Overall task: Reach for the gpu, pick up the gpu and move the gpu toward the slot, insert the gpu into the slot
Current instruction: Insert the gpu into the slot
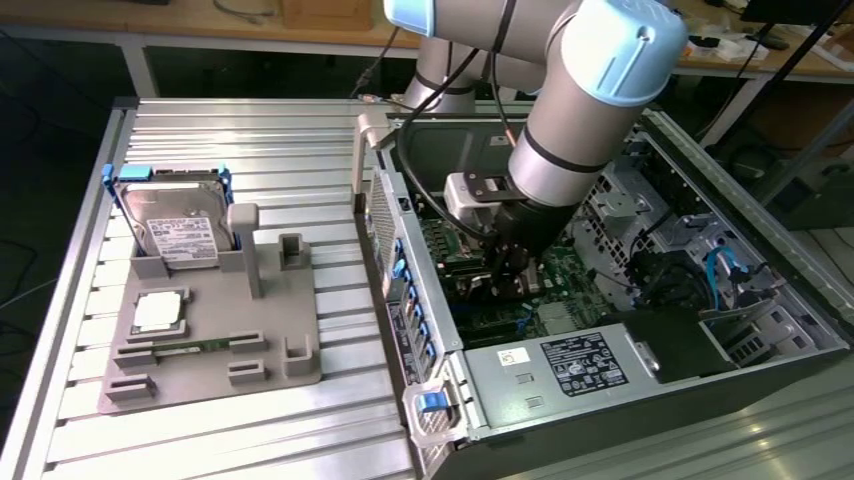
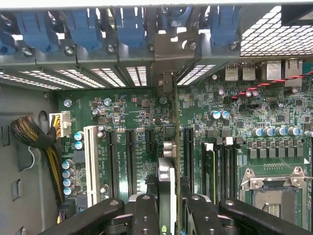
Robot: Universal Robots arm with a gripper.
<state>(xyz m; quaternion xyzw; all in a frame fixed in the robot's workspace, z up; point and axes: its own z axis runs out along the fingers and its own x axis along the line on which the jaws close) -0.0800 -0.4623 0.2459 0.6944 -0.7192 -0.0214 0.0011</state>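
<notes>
One tool (image 2: 168, 205) deep inside open computer case (image 1: 747, 330), clamped on gpu (image 2: 175, 132). Card seen edge-on in wrist view, upright, silver end bracket (image 2: 167, 83) against rear case wall beneath blue clips (image 2: 128, 27). Lower edge down at green motherboard (image 2: 122, 112), in line with long black slot (image 2: 188, 152) or just beside it; seating cannot tell. Outside case, toward exterior view's left: grey fixture (image 1: 214, 340) on ribbed metal surface (image 1: 240, 130), hard drive (image 1: 180, 230) standing in it.
</notes>
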